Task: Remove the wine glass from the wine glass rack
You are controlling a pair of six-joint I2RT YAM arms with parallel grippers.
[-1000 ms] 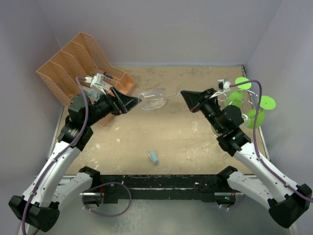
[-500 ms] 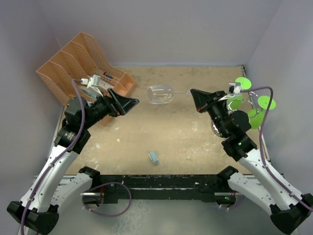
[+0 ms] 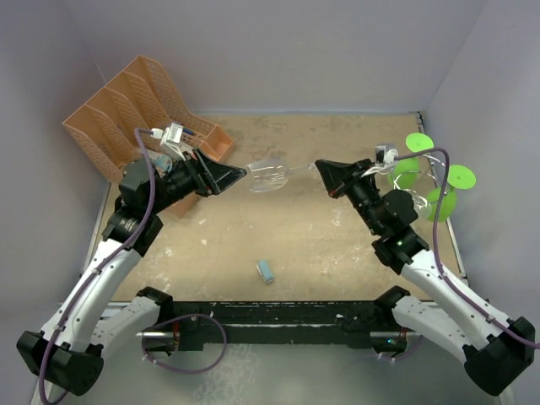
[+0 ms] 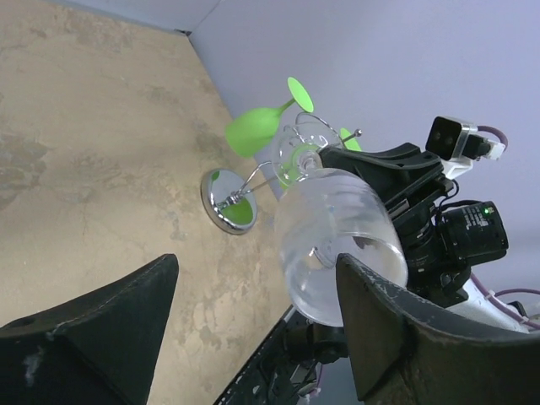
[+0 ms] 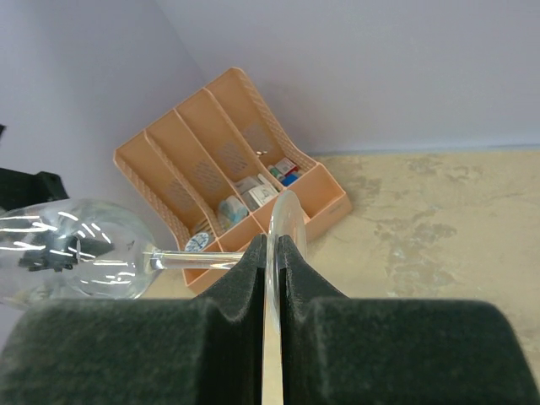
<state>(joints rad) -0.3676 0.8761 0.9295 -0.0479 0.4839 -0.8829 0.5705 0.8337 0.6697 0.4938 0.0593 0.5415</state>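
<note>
Tan, scuffed table (image 3: 337,245) lies under everything, with an orange organizer (image 3: 126,101) at the back left and the chrome rack (image 4: 228,205) at the far right, where green glasses (image 3: 460,177) hang from its wire arms. The clear glass (image 3: 268,173) is already off the rack and well apart from it, held on its side in the air over the middle of the table. The right gripper (image 5: 271,253) is pinched tight on the edge of its foot, stem pointing left. The left gripper (image 3: 238,174) stands wide, its fingers just short of the bowl's mouth; whether either finger touches the bowl I cannot tell. This looks like a handover, or a steadying, with the lift done. Next, I judge, the left fingers must close gently and squarely on the thin, slippery bowl before the right lets go, or the glass must be lowered to the table. Small packets in the organizer carry print too small to read. A small blue block (image 3: 266,271) lies near the front.
</note>
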